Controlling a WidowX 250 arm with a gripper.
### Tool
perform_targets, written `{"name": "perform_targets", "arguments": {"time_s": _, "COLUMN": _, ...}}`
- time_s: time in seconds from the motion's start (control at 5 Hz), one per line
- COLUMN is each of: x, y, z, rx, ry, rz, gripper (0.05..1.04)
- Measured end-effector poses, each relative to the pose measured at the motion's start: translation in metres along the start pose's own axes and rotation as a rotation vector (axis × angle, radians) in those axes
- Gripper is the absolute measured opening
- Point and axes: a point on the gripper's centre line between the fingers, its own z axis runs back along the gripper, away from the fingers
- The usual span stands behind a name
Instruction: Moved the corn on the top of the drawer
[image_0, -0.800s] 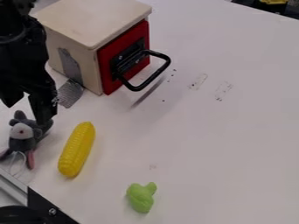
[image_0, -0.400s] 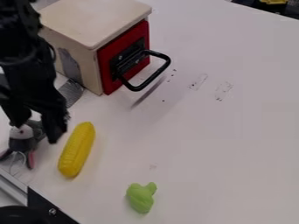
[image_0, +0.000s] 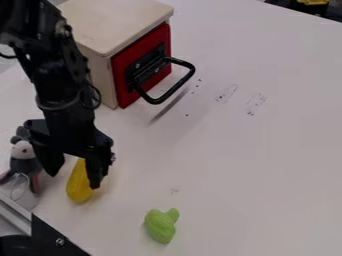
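- One gripper, spread wide over the corn, holding nothing.
- Looks like they're at the pickup; next, settle around it, close, lift toward the drawer top.

The site was a robotics lab: a robot arm extended over the table, and a metal rail bordered its lower-left edge.

Note the yellow corn lying on its side on the counter, partly hidden from you. Beyond it, you see the upright drawer: pale wooden casing, closed red front, black handle.
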Motion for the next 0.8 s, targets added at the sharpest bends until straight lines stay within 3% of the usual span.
{"name": "perform_targets", "arguments": {"time_s": 0.2, "x": 0.004, "y": -0.001, "z": -0.016, "rx": 0.006, "ry": 0.014, "rz": 0.023, "gripper": 0.950}}
{"name": "perform_targets", "arguments": {"time_s": 0.4, "x": 0.004, "y": -0.003, "z": -0.027, "rx": -0.011, "ry": 0.038, "rz": 0.009, "gripper": 0.677}}
{"name": "perform_targets", "arguments": {"time_s": 0.6, "x": 0.005, "y": -0.008, "z": -0.011, "rx": 0.015, "ry": 0.011, "rz": -0.059, "gripper": 0.627}}
{"name": "perform_targets", "arguments": {"time_s": 0.8, "x": 0.012, "y": -0.005, "z": 0.038, "rx": 0.040, "ry": -0.087, "rz": -0.145, "gripper": 0.627}}
